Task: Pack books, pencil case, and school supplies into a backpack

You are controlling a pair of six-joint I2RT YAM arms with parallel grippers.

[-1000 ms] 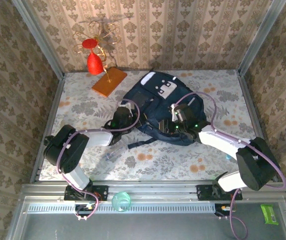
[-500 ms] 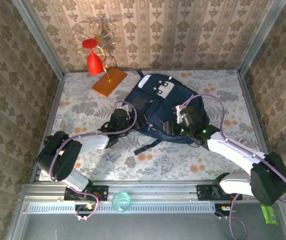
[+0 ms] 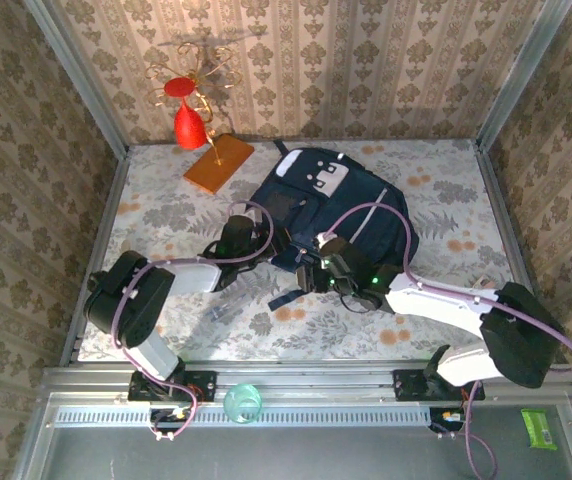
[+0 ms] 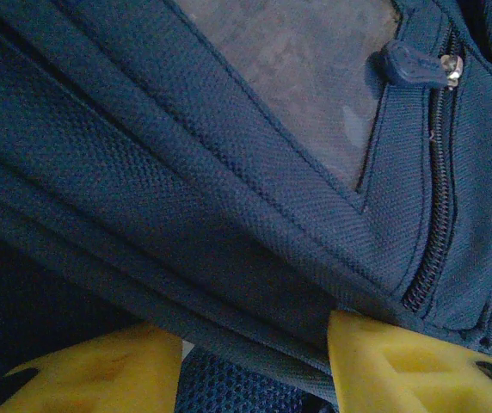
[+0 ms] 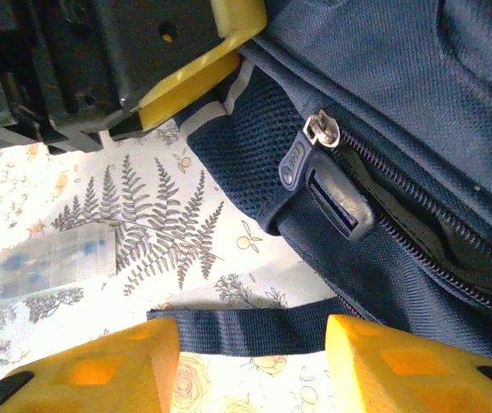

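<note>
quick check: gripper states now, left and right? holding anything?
Left gripper: open, fingers apart at the backpack edge, not clamped.
Right gripper: open, holding nothing; a strap lies in the gap between its fingers.

Pretty sure this is a robot lab cell dressed up to look like a home, not a real room. The walls (image 3: 366, 70) are flat panels in old-school damask wallpaper, but they're held by bare aluminium posts (image 3: 78, 85), and the table (image 3: 446, 180) wears a floral cloth. The left arm (image 3: 181, 275) and right arm (image 3: 436, 300) are bolted to a metal rail (image 3: 316, 380) at the near edge, with purple cables (image 3: 381, 205) looping off them. Homey props too: a red and gold ornament (image 3: 188, 105), an orange slab (image 3: 218, 163) and a backpack (image 3: 316, 215).
</note>
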